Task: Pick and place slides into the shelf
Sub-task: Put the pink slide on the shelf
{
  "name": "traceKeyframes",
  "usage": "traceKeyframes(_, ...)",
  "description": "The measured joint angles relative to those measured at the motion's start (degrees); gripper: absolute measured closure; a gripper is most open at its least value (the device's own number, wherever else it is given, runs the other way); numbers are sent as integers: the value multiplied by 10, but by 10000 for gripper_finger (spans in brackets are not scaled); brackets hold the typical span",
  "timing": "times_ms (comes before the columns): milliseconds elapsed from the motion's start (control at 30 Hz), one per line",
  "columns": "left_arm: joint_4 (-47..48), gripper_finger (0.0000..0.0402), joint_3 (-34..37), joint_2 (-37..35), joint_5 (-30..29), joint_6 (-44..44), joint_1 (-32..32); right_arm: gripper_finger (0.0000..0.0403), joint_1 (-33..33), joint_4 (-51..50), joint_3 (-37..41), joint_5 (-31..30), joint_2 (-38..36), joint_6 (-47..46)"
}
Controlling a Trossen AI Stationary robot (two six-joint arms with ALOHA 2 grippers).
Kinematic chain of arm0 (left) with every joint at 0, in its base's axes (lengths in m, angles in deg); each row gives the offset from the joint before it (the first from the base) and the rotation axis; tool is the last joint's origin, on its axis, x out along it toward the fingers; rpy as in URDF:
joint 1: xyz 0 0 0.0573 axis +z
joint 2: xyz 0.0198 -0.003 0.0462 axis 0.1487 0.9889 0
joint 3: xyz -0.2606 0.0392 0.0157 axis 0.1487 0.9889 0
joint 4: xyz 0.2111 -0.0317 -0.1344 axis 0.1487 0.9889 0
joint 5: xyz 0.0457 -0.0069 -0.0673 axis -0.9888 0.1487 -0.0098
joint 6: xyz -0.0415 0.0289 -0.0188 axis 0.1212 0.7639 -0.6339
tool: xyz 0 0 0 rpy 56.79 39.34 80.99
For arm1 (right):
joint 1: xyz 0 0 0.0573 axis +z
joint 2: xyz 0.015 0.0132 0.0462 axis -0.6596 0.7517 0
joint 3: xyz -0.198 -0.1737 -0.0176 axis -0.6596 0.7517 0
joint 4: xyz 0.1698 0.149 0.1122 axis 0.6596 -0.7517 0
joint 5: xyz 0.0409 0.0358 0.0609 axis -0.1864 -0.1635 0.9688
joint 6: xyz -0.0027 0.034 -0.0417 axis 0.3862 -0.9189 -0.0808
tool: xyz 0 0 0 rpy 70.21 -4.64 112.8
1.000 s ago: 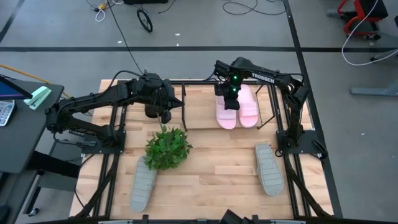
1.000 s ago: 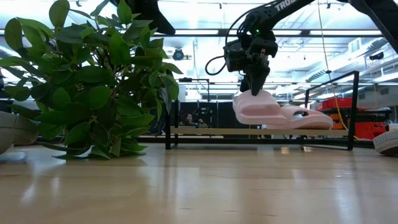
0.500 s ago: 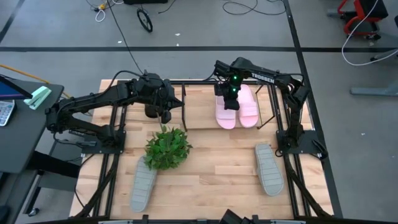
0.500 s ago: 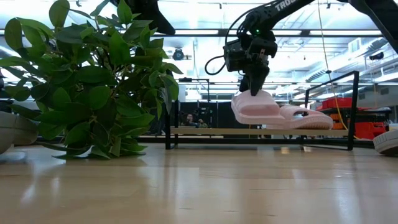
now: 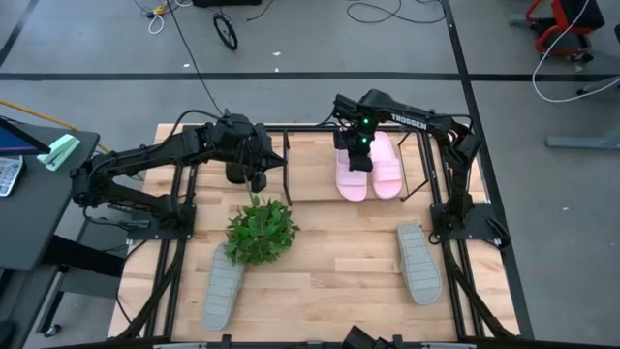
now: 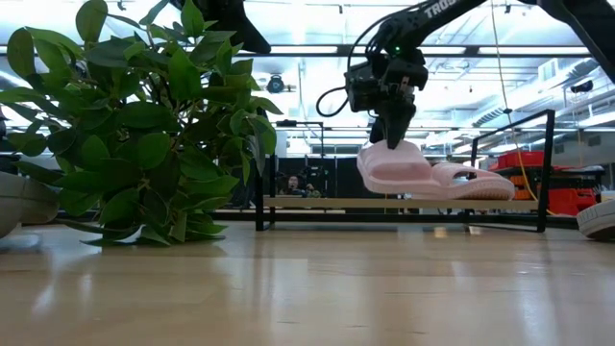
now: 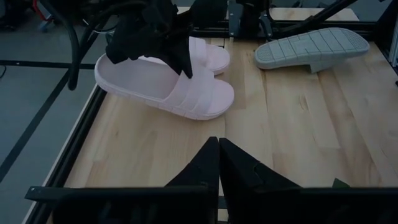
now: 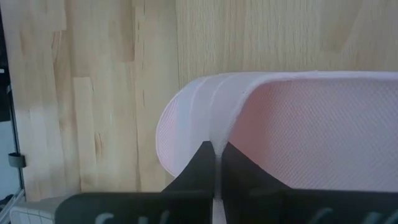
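One pink slide (image 6: 396, 165) hangs under the right hand (image 6: 392, 135), pinched at its strap, above the shelf (image 5: 310, 167); the left hand (image 7: 218, 163) is closed, empty.

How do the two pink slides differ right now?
The left pink slide is pinched at its strap by the right end effector and tilted, one end raised; the right pink slide lies untouched, flat on the shelf. Both are light pink, side by side. The left end effector waits, shut.
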Motion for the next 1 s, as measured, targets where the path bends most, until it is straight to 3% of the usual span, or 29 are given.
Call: traceKeyframes(1000,0,380,0,0,0,-6,0,394,-8,-20,0,5,4,-1)
